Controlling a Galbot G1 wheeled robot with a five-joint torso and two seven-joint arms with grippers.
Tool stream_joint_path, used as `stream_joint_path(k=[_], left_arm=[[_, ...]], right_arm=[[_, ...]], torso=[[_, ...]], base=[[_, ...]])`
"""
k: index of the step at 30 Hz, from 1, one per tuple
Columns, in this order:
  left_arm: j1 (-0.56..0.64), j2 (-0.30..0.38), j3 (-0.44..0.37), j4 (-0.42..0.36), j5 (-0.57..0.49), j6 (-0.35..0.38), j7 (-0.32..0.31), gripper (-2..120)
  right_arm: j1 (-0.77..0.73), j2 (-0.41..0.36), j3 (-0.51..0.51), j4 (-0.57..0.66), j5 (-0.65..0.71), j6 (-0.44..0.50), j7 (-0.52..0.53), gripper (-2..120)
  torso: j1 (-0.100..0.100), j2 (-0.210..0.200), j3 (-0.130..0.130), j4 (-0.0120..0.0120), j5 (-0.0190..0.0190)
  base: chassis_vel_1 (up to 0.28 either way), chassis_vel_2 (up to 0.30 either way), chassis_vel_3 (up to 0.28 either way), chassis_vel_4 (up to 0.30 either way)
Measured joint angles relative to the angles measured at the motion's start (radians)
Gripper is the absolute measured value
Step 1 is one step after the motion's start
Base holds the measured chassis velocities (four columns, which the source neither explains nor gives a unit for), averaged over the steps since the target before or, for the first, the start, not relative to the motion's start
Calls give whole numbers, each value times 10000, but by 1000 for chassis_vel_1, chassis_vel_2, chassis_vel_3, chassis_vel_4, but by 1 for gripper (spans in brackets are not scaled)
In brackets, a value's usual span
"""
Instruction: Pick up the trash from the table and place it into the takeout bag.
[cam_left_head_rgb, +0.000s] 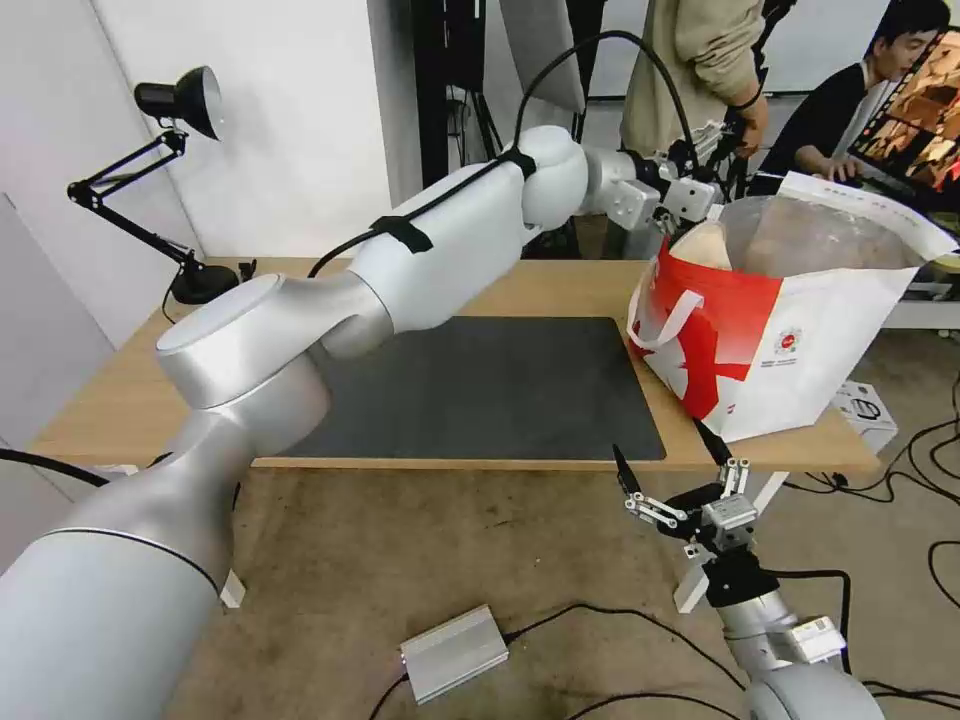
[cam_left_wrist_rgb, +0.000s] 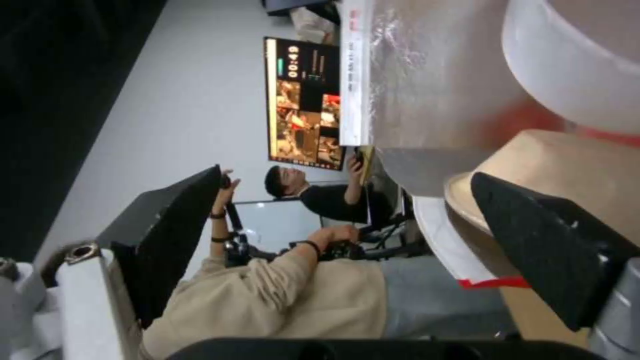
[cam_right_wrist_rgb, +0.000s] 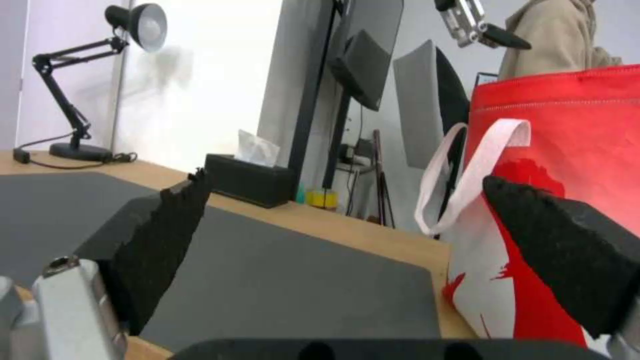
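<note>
Two fingers of the left gripper (cam_left_wrist_rgb: 347, 240) spread wide and empty above the takeout bag (cam_left_head_rgb: 800, 340), the beige pulp bowl (cam_left_wrist_rgb: 567, 170) just beside one pad. Retracting carelessly could snag the rim and tip it. Right gripper (cam_left_head_rgb: 672, 470) idles open just off the near table (cam_left_head_rgb: 560, 290) edge.

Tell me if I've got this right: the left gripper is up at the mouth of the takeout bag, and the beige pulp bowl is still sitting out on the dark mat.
Not quite. The left gripper is at the mouth of the takeout bag, but the beige pulp bowl is not on the dark mat; it is at the bag's near rim, as the head view shows. The left wrist view also shows the bowl against the foil lining.
</note>
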Motion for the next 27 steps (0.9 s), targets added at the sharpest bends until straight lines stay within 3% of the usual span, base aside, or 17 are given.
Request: stream_joint_path(k=[10, 19, 24, 27], left_arm=[[391, 1107, -169, -807, -2818, 1086, -324, 100], [1200, 2420, -437, -1921, -5598, 1989, -2045, 100], [1475, 2718, -707, -2118, -6411, 2035, -2343, 100], [1882, 3228, -988, -2740, -7452, 2098, -2804, 100]], right_arm=[[0, 0, 0, 0, 0, 0, 0, 100], [0, 0, 0, 0, 0, 0, 0, 100], [0, 0, 0, 0, 0, 0, 0, 100], [0, 0, 0, 0, 0, 0, 0, 100]], torso=[[0, 0, 1, 4, -2], [0, 0, 0, 4, -2], [0, 0, 0, 1, -1], [0, 0, 0, 1, -1]], base=[[0, 0, 0, 0], [0, 0, 0, 0], [0, 0, 0, 0], [0, 0, 0, 0]])
